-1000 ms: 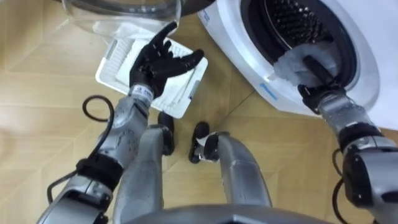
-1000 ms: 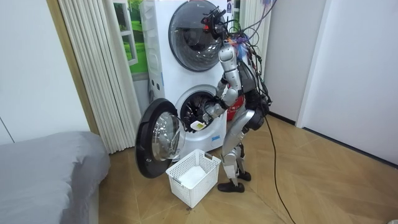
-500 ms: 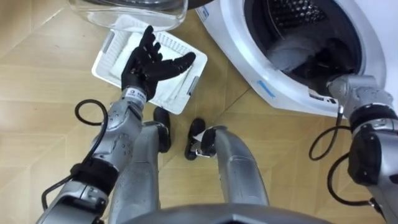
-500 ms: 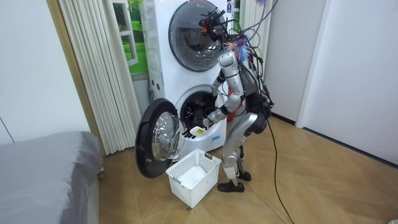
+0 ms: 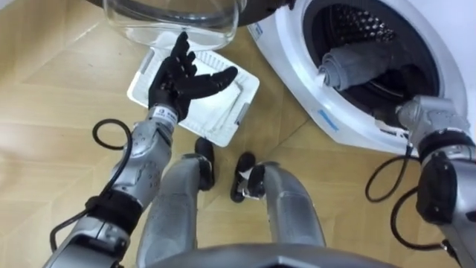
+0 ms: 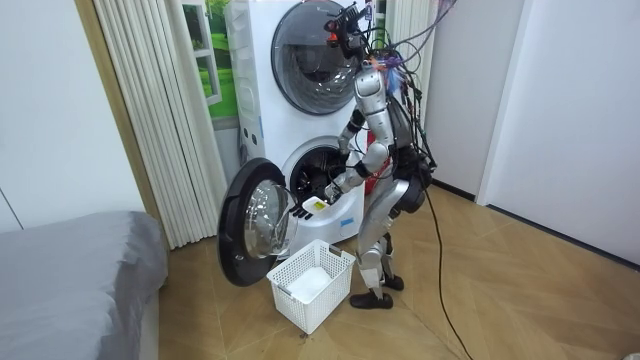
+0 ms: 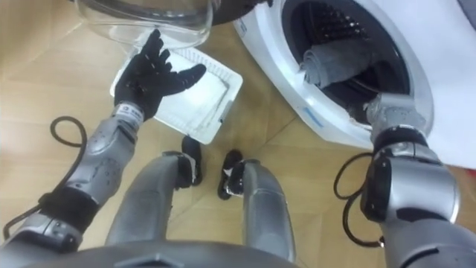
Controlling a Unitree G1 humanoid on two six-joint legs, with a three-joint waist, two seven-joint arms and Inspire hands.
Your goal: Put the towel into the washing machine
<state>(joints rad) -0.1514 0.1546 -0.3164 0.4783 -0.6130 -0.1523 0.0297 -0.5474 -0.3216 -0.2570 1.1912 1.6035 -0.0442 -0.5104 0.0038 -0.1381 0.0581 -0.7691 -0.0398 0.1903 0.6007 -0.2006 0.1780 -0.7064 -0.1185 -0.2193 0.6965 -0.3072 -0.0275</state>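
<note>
The towel (image 5: 355, 64) (grey, loosely rolled) lies inside the washer (image 5: 446, 71) drum at the upper right of the frame, its near end out at the rim and touched by neither hand. The right hand (image 5: 400, 114) is at the lower edge of the drum mouth, right of centre. It is lost in the dark there, so I cannot tell how it is set. The left hand (image 5: 181, 80) hovers in the upper left with fingers spread wide and thumb out, holding nothing. It is above a white basket (image 5: 242, 104) that stands on the wood floor (image 5: 52, 112). The washer's glass door (image 5: 171, 18) hangs open along the top edge, just above the basket. In the room view the robot stands upright, close before the lower of two stacked machines, with the basket at its feet. A grey bed (image 6: 70, 265) fills the lower left.
</note>
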